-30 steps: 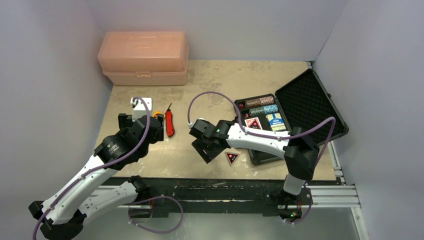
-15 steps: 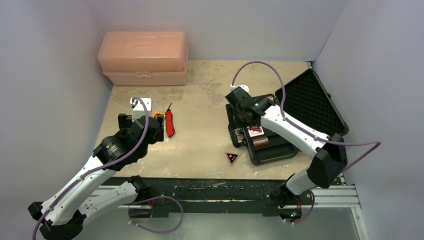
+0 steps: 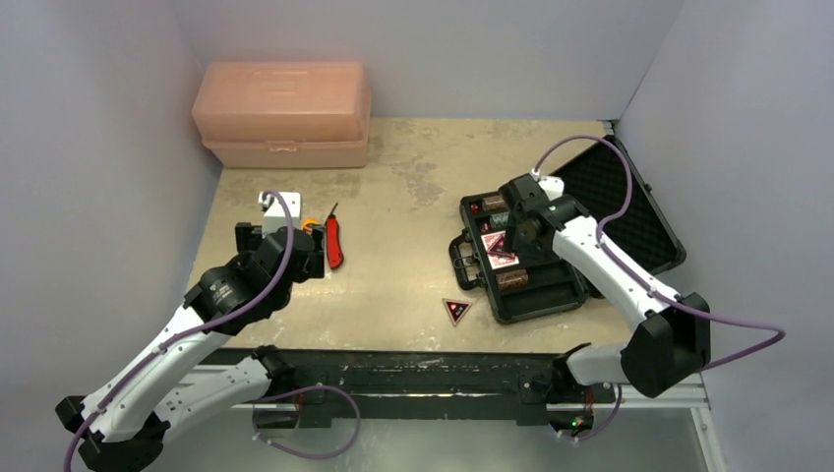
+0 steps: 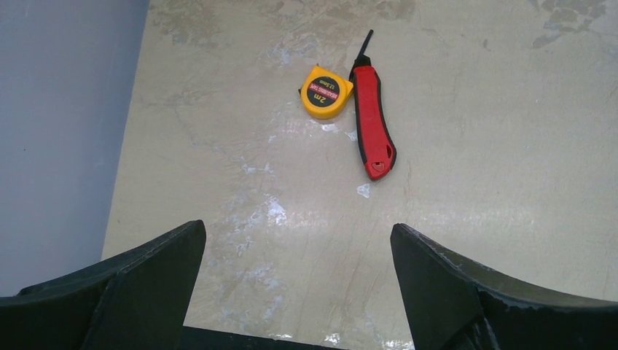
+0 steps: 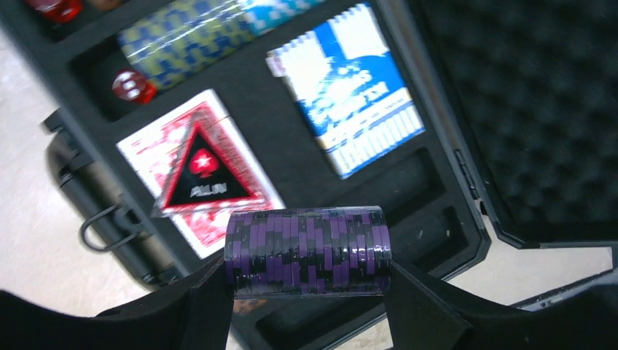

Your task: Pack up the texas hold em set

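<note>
The black case (image 3: pixel 563 291) lies open at the right, its foam lid (image 3: pixel 649 221) folded back. My right gripper (image 3: pixel 515 236) hovers over the tray, shut on a purple-and-black chip stack (image 5: pixel 307 250) held sideways between its fingers (image 5: pixel 208 299). Below it, the red card deck (image 5: pixel 218 219) carries a black-red triangular token (image 5: pixel 202 169). The blue deck (image 5: pixel 346 84), a green-blue chip stack (image 5: pixel 189 33) and a red die (image 5: pixel 131 86) sit in their slots. An empty slot (image 5: pixel 412 193) lies just past the held stack. A second triangular token (image 3: pixel 455 311) rests on the table. My left gripper (image 4: pixel 299 240) is open over bare table.
A red folding knife (image 4: pixel 373 124) and a yellow tape measure (image 4: pixel 326 91) lie ahead of the left gripper. A large peach plastic box (image 3: pixel 283 113) stands at the back left. The case handle (image 3: pixel 460 264) points toward the table's middle.
The right arm swung from the table's middle, near the loose token, across to above the case tray. The left arm has not moved.
</note>
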You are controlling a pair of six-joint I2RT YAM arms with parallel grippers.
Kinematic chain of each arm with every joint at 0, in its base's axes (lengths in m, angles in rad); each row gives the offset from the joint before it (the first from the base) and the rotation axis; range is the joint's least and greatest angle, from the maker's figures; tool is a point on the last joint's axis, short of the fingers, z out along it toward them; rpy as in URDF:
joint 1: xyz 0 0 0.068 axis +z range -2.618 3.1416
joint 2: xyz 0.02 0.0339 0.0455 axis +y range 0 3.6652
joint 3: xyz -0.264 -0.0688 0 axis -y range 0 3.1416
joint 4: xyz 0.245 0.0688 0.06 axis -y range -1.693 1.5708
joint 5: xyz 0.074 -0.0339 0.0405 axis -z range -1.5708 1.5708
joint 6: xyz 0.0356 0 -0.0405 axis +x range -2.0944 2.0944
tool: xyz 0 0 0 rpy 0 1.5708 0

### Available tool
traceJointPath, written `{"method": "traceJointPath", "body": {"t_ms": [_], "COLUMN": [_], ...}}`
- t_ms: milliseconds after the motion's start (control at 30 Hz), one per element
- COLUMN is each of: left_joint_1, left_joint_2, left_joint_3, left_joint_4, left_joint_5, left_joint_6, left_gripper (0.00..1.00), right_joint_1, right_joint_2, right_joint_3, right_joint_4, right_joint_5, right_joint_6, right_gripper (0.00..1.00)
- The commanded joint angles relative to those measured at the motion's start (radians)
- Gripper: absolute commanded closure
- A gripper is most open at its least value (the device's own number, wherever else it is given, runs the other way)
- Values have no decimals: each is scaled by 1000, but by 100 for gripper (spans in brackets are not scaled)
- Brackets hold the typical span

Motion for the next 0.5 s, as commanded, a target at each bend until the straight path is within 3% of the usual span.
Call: {"method": "traceJointPath", "body": {"t_ms": [0,233,467], "left_joint_1": [8,8,8], "left_joint_2": [3,13,18], "left_joint_3": [4,4,4], "left_joint_4": [32,32,33], "left_joint_5": [3,6,6], "left_joint_6": [16,16,17], "left_gripper": [1,1,2], "right_joint_1": [-82,-170,-180], "right_joint_2": [-91,-136,-82], "right_joint_3": [-56,-153,-217], "right_joint_4": [15,51,123], "right_joint_5": [71,61,33], "right_joint_6": [112,159,121], "right_gripper": [76,80,79]}}
